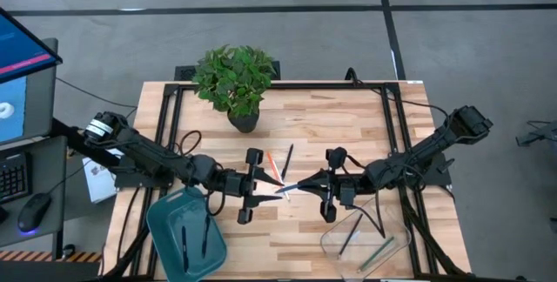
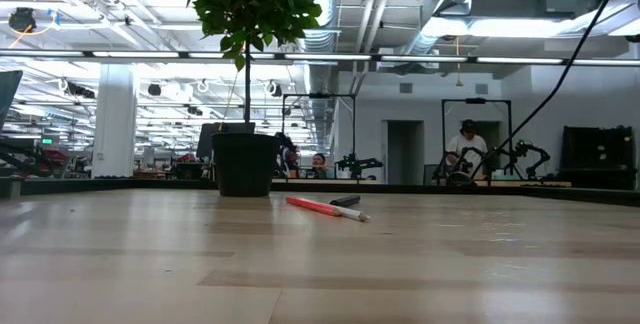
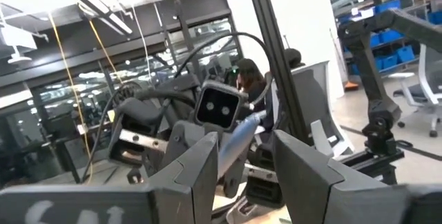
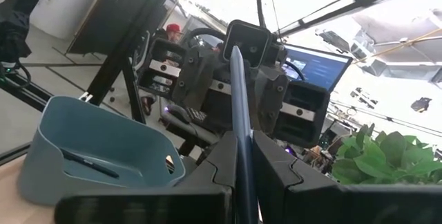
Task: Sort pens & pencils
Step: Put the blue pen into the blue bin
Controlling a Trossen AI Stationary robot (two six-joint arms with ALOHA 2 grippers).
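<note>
Right gripper (image 1: 306, 183) is clamped on a blue pen (image 4: 238, 106) above mid-table, its far tip pointing at the left gripper (image 1: 277, 189). Left fingers (image 3: 197, 165) stand apart around that tip. An orange pencil (image 1: 273, 165) and black pen (image 1: 286, 162) lie just behind. Teal bin (image 1: 165, 221) holds two pens; clear tray (image 1: 335, 240) holds two sticks.
</note>
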